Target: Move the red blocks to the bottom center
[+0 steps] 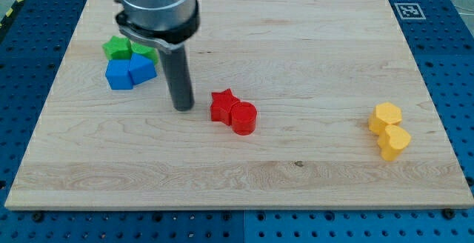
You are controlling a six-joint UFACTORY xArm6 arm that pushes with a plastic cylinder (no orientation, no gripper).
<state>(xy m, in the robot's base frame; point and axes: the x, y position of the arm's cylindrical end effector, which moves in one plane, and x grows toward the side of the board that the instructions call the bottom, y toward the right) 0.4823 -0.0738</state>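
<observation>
My tip (183, 108) is a plain dark rod end, no pincer on it, so nothing to spread or pinch. It sits on the board (296, 43) just to the view's left of the red pair, a small gap showing, not touching.

Task things: red star (222, 104) and red cylinder (244, 117), touching each other, star up-left, cylinder down-right. Both lie around board centre, slightly left of it. The bottom centre target is below them and a bit to the right.

Step, as I read it: approach and setup, push not started. From the left side a push would send them right, not down. The next move calls for getting the tip round to the top-left of the star, then driving toward the view's bottom. The star's points may make it rotate or slip off the rod; the cylinder can roll aside, so the pair may split.

Materials: blocks look like matte painted solid pieces, with smooth faces. The board is light wood, with grain running left-right.

Others, well apart: green blocks (118, 47) and blue blocks (129, 72) clustered at upper left, partly behind the arm housing, shapes unclear. Yellow hexagon (386, 115) and yellow heart (394, 141) touching at right.
</observation>
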